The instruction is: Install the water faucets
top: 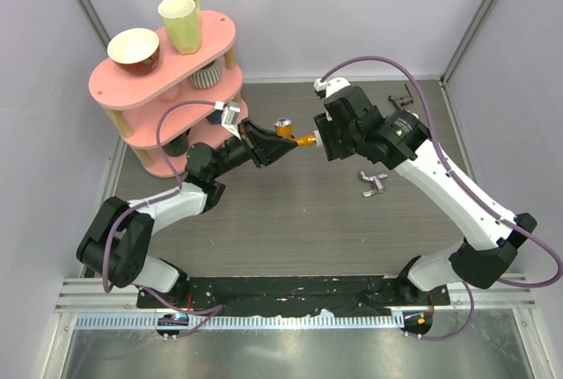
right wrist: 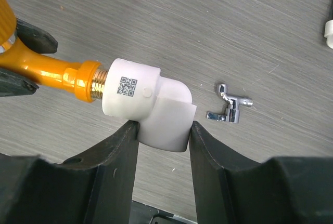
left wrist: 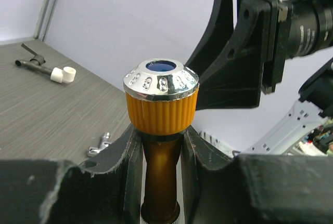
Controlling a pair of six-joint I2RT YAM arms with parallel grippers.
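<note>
Between the two sets of jaws, apparently held clear of the table (right wrist: 218, 21): one small orange plastic tap (right wrist: 52, 70) with a silvery-capped knob, met end-on by one short white plastic elbow pipe fitting (right wrist: 151, 104).

Left jaws: clenched on the tap's orange stem, just under the knob.

Right jaws: grasping the fitting's lower leg, one finger on each flank.

Handling, as we judge it: both pieces are light and rigid. The chromed cap looks slippery, so we would grip the stem and the fitting's leg.

Orientation: the spout's long axis runs straight from left jaws to right jaws. Its brass threaded end points into the fitting's collar, with a few threads showing.

Beyond the right jaws, on the table: small silver metal tap piece (right wrist: 229, 109) and, farther off, dark tap piece with a white end (left wrist: 44, 67).
</note>
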